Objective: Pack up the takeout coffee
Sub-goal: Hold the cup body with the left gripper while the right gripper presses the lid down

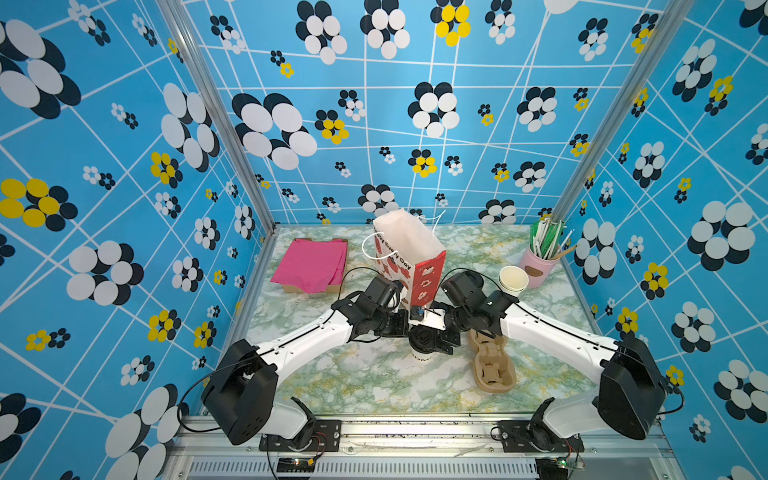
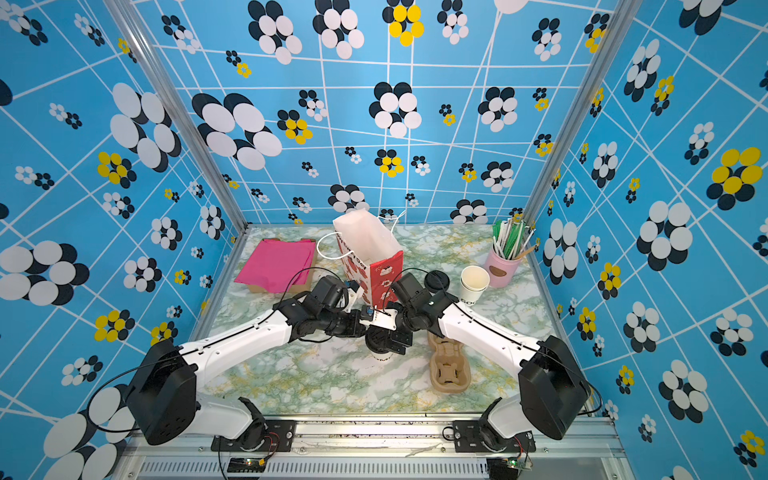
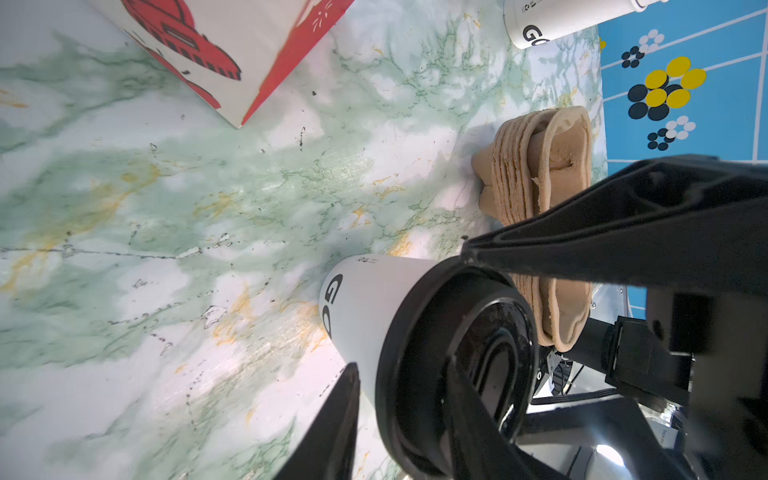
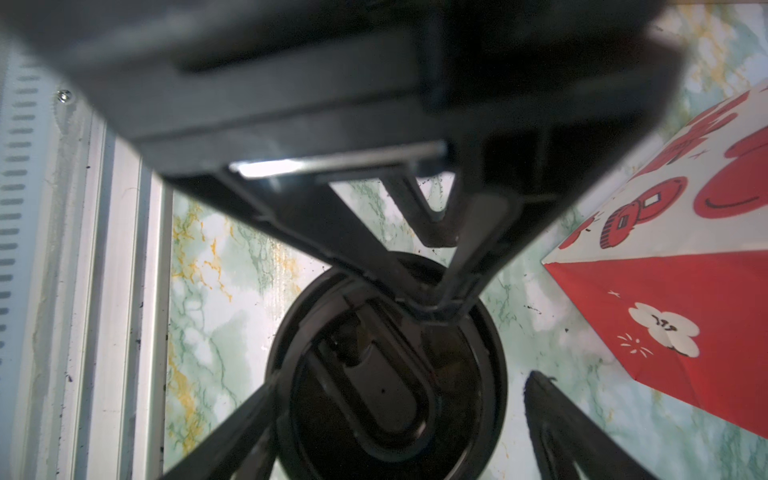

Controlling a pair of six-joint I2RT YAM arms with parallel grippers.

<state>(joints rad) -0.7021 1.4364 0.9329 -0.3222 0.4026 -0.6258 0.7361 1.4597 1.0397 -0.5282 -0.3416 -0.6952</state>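
The takeout coffee (image 1: 420, 355) (image 2: 382, 356) is a white paper cup with black lettering (image 3: 365, 299) and a black sip lid (image 4: 386, 374). It stands upright on the marble table, in front of the red-and-white paper bag (image 1: 409, 253) (image 2: 368, 249). My left gripper (image 3: 401, 370) (image 1: 411, 332) is part open at the cup's lidded rim, one finger on the outer wall and one over the lid. My right gripper (image 4: 403, 380) (image 1: 430, 343) hangs over the lid, open. One of its fingers stands well clear of the lid and the other lies close against its edge.
A stack of brown pulp cup carriers (image 1: 492, 365) (image 3: 536, 174) lies just right of the cup. Lidless white cups (image 1: 513, 280), a loose black lid (image 2: 436, 281) and a pink holder of straws (image 1: 540, 266) stand at the back right. Pink tissue on a box (image 1: 311, 266) lies at the back left.
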